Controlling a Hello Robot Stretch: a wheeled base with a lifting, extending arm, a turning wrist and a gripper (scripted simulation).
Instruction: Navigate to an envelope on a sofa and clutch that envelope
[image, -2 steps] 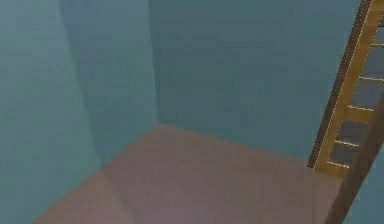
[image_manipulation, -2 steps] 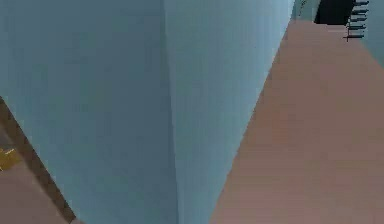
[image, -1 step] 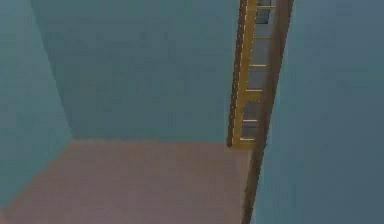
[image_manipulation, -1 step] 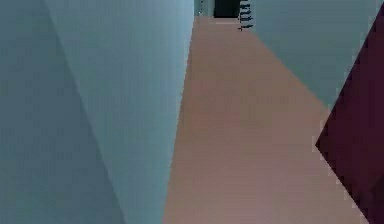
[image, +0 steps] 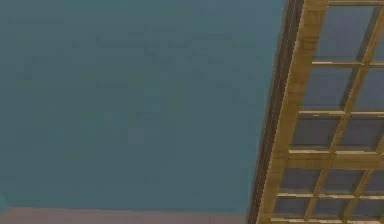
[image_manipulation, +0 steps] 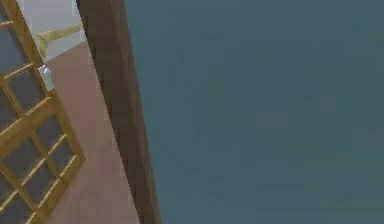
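Looking close first, what is down low? asks Ann.

Pink floor (image: 100, 216), just a thin strip at the bottom of the forward view, says Ben. It meets a big blue-green wall (image: 130, 100) right in front.

And beside that wall?

A glass door (image: 335, 135) with a wood frame and lots of square panes, at the forward view's right.

What about the arm side view?

More pink floor low down, between the glass door (image_manipulation: 28, 140) on the left and a dark brown post (image_manipulation: 122, 110). The door has a small silver handle (image_manipulation: 45, 76). Right of the post is the blue-green wall again. Far up in the left corner, past the door, is a pale patch (image_manipulation: 55, 20) with a yellowish bar across it. I cannot tell what that is.

How does the pincer stand?

I cannot tell.

And the envelope?

I cannot tell where it is either.
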